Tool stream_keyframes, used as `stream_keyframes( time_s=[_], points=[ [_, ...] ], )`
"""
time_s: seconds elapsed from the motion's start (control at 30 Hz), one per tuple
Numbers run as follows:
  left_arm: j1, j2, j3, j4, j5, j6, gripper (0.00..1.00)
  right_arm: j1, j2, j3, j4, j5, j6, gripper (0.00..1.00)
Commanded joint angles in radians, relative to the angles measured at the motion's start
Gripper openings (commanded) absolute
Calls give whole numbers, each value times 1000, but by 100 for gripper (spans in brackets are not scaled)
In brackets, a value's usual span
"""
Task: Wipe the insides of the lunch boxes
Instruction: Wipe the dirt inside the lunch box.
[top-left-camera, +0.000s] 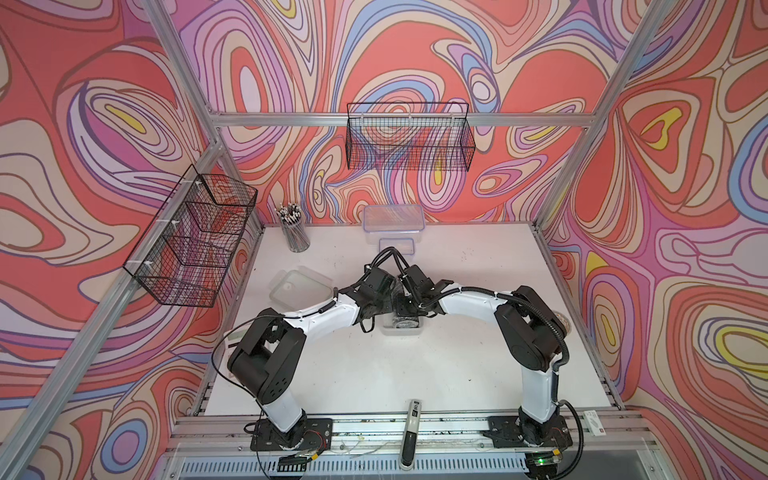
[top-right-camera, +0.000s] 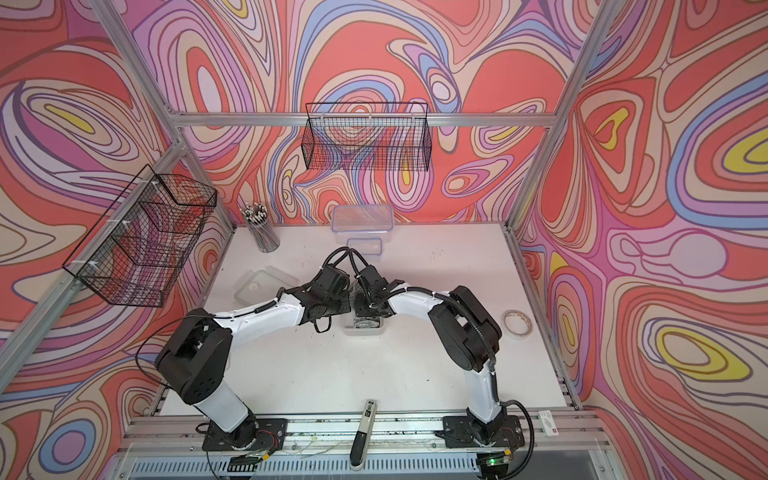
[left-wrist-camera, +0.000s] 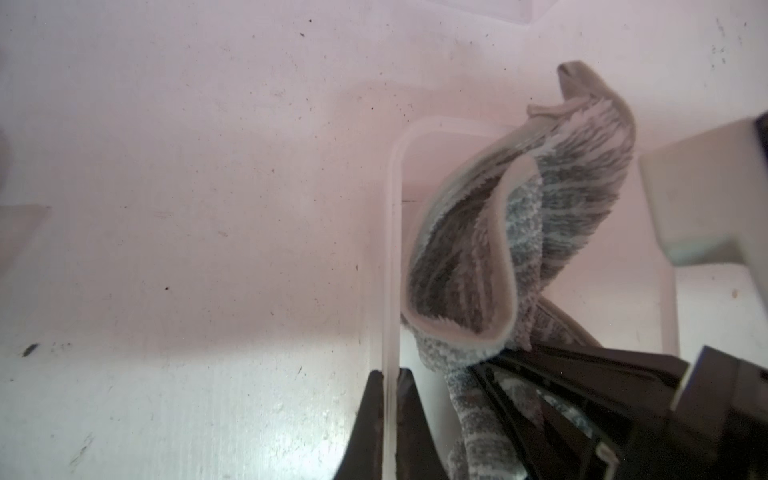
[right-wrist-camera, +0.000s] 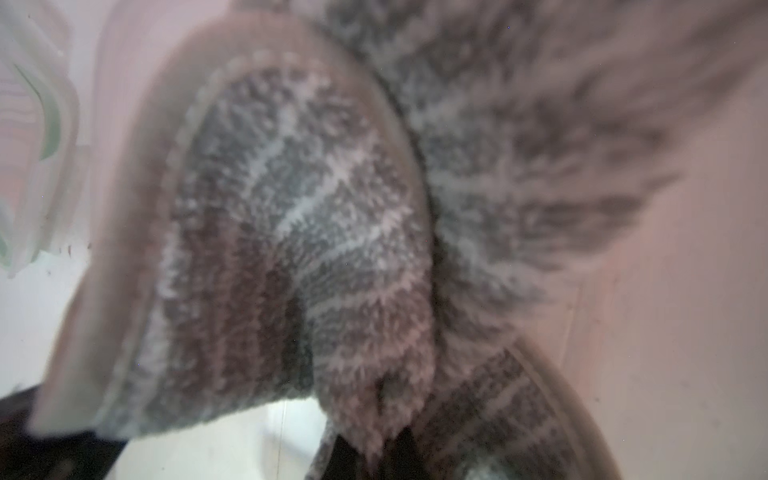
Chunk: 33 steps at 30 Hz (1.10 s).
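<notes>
Left wrist view: the left gripper (left-wrist-camera: 388, 419) has its jaws clenched over 1 wall of the small lidless tub (left-wrist-camera: 392, 232), 1 finger inside the rim and 1 outside. The right gripper (right-wrist-camera: 370, 455) has its jaws grasping the grey striped cloth (left-wrist-camera: 478, 257), which is bunched inside that tub and rises above its rim. In both top views the tub sits at the middle of the counter (top-left-camera: 374, 374), with open room toward the near edge. The large lidded tub (top-left-camera: 393, 220) and medium tub (top-left-camera: 397, 246) stand at the far edge, and the frosted lid (top-left-camera: 299, 284) lies near the left edge.
</notes>
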Motion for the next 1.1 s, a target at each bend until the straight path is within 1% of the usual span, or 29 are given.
stream_keyframes(
  time_s=[0.0, 0.2, 0.3, 0.37, 0.53, 0.67, 0.8, 0.87, 0.9, 1.07],
  points=[
    [-12, 3, -58, 84, 154, 0, 0, 6, 60, 54, 18, 31, 59, 0],
    [-13, 14, -93, 134, 237, 0, 0, 2, 102, 106, 56, 51, 103, 0],
    [-14, 10, -102, 138, 231, -8, 0, 2, 112, 117, 79, 39, 120, 0],
    [-13, 1, -98, 118, 200, -24, 0, 1, 109, 112, 90, 14, 123, 0],
    [-12, -23, -70, 47, 72, -101, 0, 3, 82, 61, 94, -90, 117, 0],
    [-12, -31, -41, 23, 2, -151, 0, 18, 49, 4, 52, -154, 103, 0],
    [-12, -17, 13, -36, -54, -165, 0, 53, 24, -15, -45, -158, 67, 0],
    [-12, -9, 44, -56, -75, -152, 0, 61, 20, -16, -80, -166, 54, 0],
    [-12, -5, 63, -100, -84, -142, 0, 63, 18, -17, -98, -160, 47, 0],
    [-13, -11, 89, -172, -119, -110, 0, 64, -3, -32, -172, -56, 55, 0]
  ],
)
